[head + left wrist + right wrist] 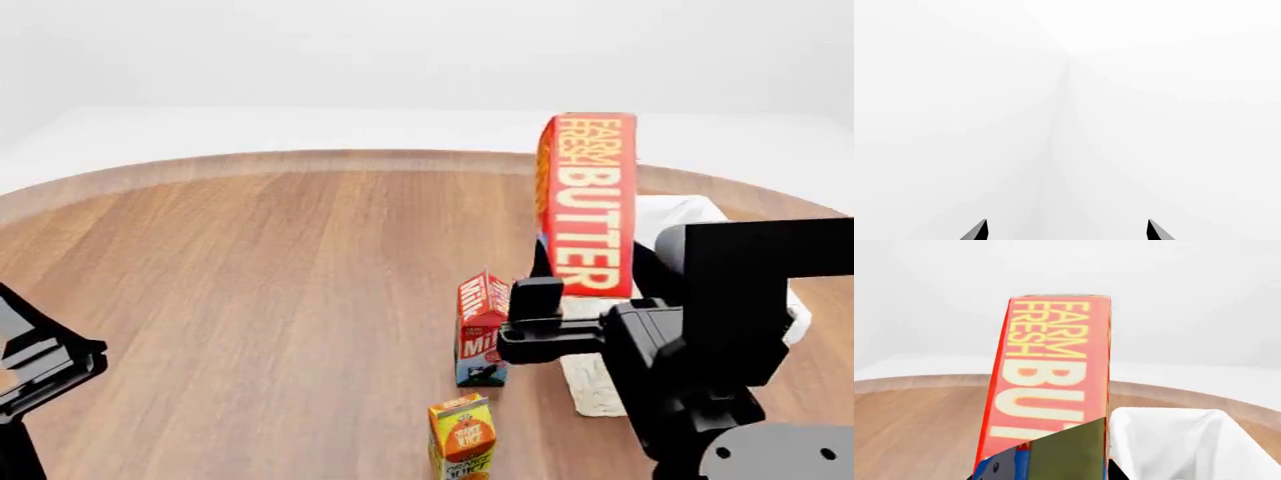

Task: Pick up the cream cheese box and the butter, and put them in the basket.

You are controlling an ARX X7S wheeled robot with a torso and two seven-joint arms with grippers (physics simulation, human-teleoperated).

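Observation:
The butter (587, 200) is a tall red-orange box with yellow lettering, held upright and lifted above the table. My right gripper (594, 288) is shut on its lower end. The right wrist view shows the butter (1051, 365) close up between the jaws. The basket (589, 382) with its white cloth lining stands right behind and beside the butter, mostly hidden by my right arm. Its cloth also shows in the right wrist view (1174, 440). My left gripper (1067, 231) is open and empty, facing blank white. The cream cheese box is not in view.
A red-white milk carton (481, 330) stands left of the basket. An orange juice carton (462, 436) stands nearer to me. My left arm (40, 365) is at the lower left edge. The round wooden table (267, 270) stretches to the left.

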